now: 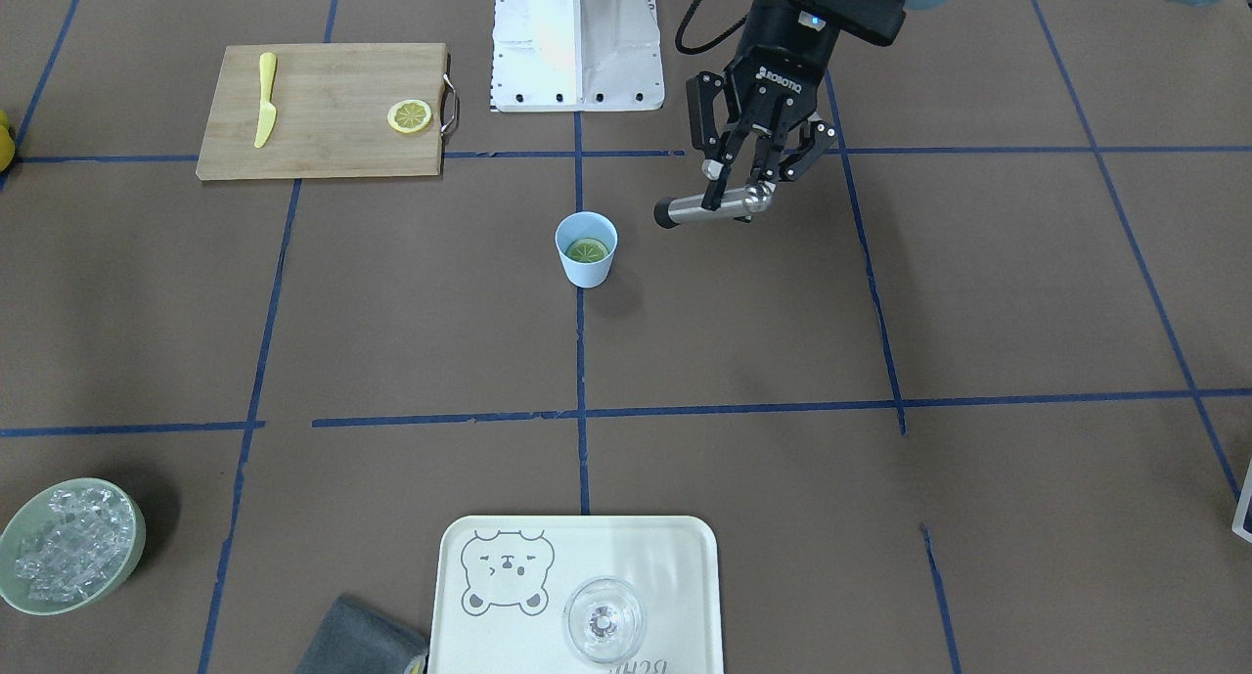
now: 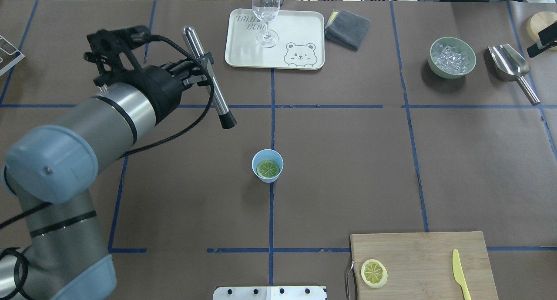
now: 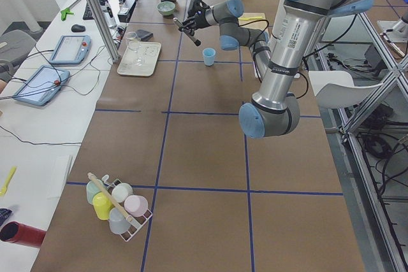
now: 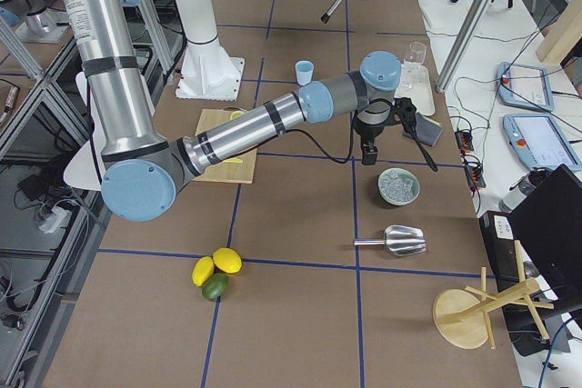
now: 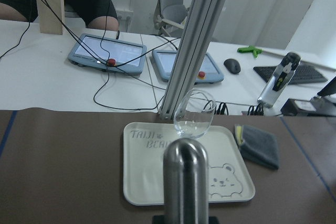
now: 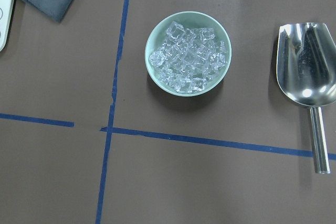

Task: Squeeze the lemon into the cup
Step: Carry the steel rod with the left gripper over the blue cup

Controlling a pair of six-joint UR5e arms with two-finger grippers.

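Note:
The light-blue cup (image 1: 587, 275) stands at the table's middle with a lemon slice (image 1: 587, 250) lying flat inside it; both show in the overhead view, the cup (image 2: 255, 165) and the slice (image 2: 267, 169). A second lemon slice (image 1: 410, 116) lies on the cutting board. My left gripper (image 1: 738, 191) is shut on a steel muddler (image 1: 706, 205) with a black tip. It holds the muddler tilted above the table, beside the cup and apart from it. My right gripper (image 4: 368, 154) hangs near the ice bowl. It is open.
A wooden cutting board (image 1: 333, 141) carries a yellow knife (image 1: 265, 99). A cream tray (image 1: 685, 557) holds a clear glass (image 1: 603, 620), with a grey towel (image 2: 347, 28) beside it. A green bowl of ice (image 6: 148, 51) and a steel scoop (image 6: 307, 64) lie below my right wrist.

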